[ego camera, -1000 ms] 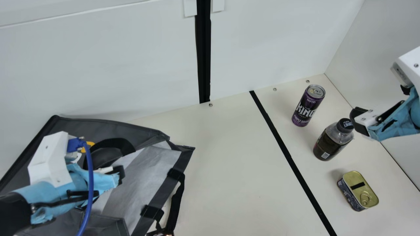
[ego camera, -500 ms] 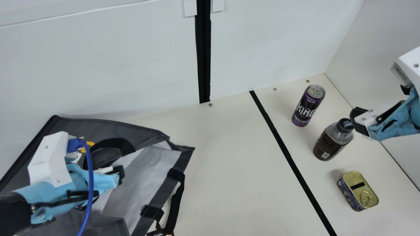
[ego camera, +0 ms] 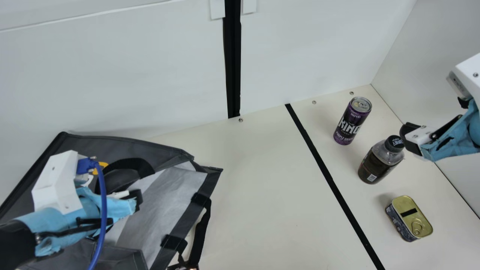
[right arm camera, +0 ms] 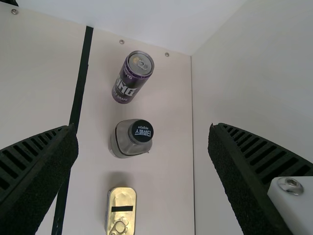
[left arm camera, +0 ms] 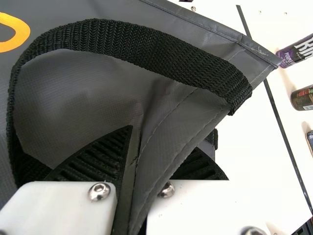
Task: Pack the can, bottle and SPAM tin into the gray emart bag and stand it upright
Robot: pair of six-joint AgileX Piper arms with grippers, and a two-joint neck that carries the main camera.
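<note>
A: Left side?
B: Gray bag (ego camera: 127, 145), its edge pinched in the nearly closed jaws of the left gripper (ego camera: 136, 198).
A: Rightward?
B: Can (ego camera: 351, 122) upright on the tabletop (ego camera: 262, 195), beyond the right jaws. Bottle (ego camera: 378, 163) upright, nearer them. Tin (ego camera: 411, 217) flat, on their near side.
A: Right gripper (ego camera: 408, 139)?
B: Jaws wide apart, holding nothing.

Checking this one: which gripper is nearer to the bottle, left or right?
Right. The right gripper hangs open close by the bottle, while the left gripper is well off to the main view's left, at the gray emart bag.
</note>
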